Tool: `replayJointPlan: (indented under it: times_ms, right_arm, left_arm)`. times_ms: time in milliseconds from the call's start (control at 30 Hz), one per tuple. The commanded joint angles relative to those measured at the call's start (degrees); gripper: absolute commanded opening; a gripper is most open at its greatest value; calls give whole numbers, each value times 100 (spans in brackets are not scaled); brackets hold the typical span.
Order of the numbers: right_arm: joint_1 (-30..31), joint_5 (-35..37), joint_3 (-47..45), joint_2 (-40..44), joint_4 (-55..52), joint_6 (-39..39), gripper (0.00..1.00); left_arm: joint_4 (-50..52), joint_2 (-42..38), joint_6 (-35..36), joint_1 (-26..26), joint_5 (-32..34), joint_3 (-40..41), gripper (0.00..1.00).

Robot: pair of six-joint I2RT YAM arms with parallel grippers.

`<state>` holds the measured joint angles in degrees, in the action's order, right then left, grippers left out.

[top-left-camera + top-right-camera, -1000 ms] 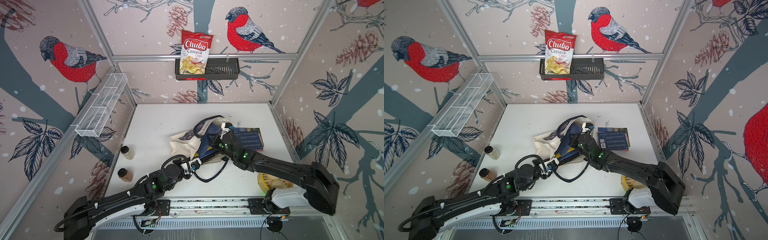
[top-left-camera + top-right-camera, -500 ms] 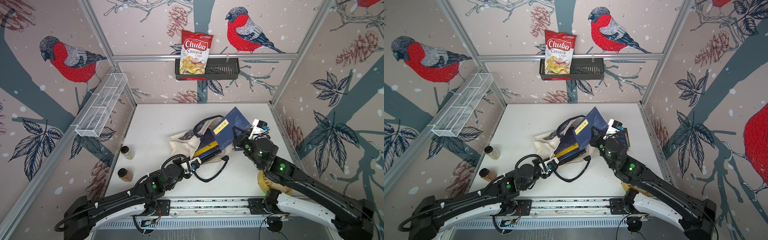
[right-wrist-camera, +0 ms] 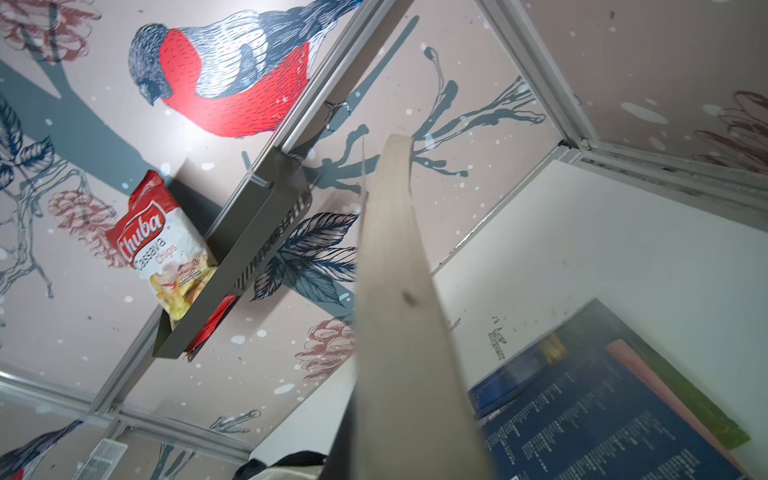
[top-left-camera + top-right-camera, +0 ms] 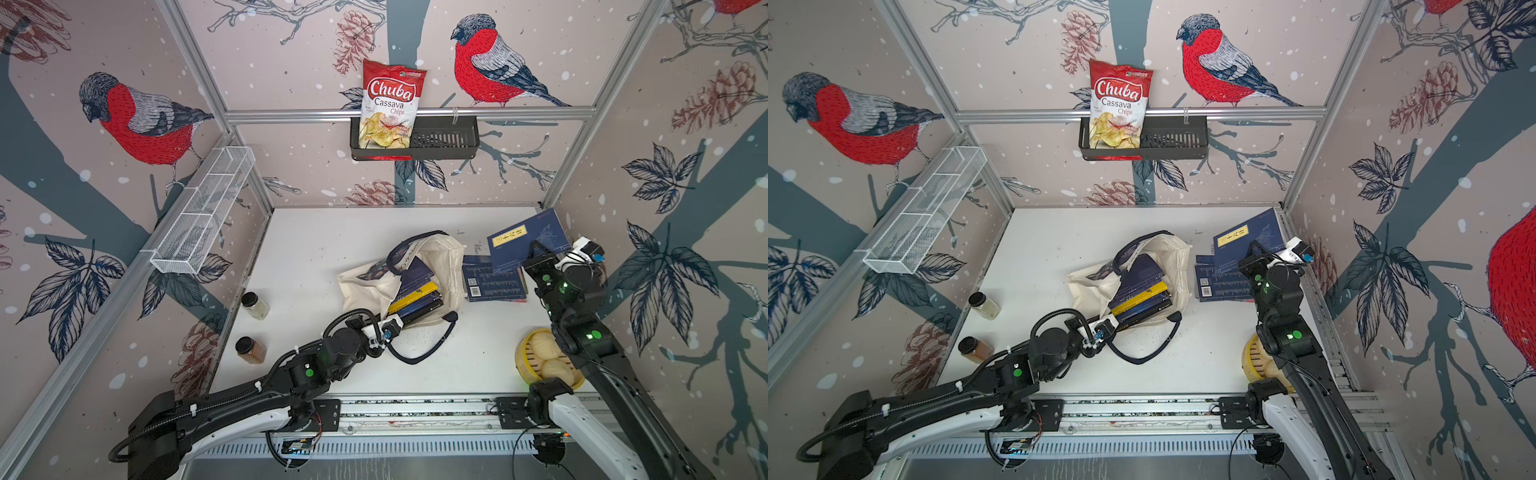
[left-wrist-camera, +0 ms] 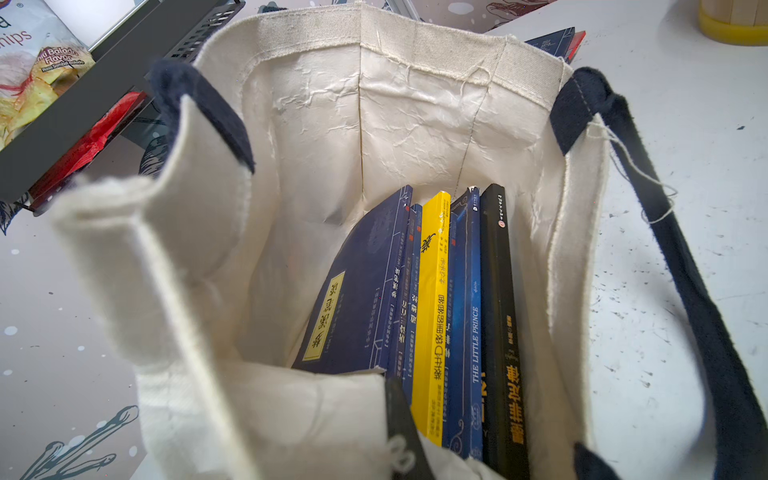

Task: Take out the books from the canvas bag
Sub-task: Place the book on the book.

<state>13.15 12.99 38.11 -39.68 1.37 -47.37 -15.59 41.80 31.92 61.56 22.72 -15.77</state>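
Observation:
The cream canvas bag (image 4: pixel 446 257) (image 4: pixel 1177 257) stands upright mid-table, mouth open upward. Several navy books and a yellow one (image 4: pixel 415 297) (image 4: pixel 1142 297) stand spine-up inside it (image 5: pixel 436 291). My left gripper (image 4: pixel 392 324) (image 4: pixel 1106 326) is shut on the bag's front rim (image 5: pixel 332 395). My right gripper (image 4: pixel 536 259) (image 4: pixel 1254 259) is shut on a navy book with a yellow label (image 4: pixel 528 241) (image 4: pixel 1250 237), held tilted above a stack of books (image 4: pixel 492 284) (image 4: pixel 1219 282) lying right of the bag. Its page edge (image 3: pixel 399 291) runs down the middle of the right wrist view.
Two spice jars (image 4: pixel 254 305) (image 4: pixel 250 350) stand at the left edge. A bamboo steamer with buns (image 4: pixel 544 361) sits front right under the right arm. The bag's navy strap (image 4: pixel 428 349) loops onto the table. A black basket (image 4: pixel 449 137) with a chips bag hangs on the back wall.
My right gripper has pulled the yellow-labelled book out of the bag and swung it right, over the stack. The left gripper has stayed on the rim.

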Motion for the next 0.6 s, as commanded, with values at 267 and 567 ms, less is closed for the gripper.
replayJointPlan:
  times_ms: [267,567]
  right_arm:
    - [-1177,-2346,-920,-1102,1441,-981,0]
    - [-1174,-2512,-1322,-2118,2422,-1210,0]
  left_arm:
    - [-484,9,72,23,-67,-65,0]
    - [-488,30,82,27,-63,-61,0]
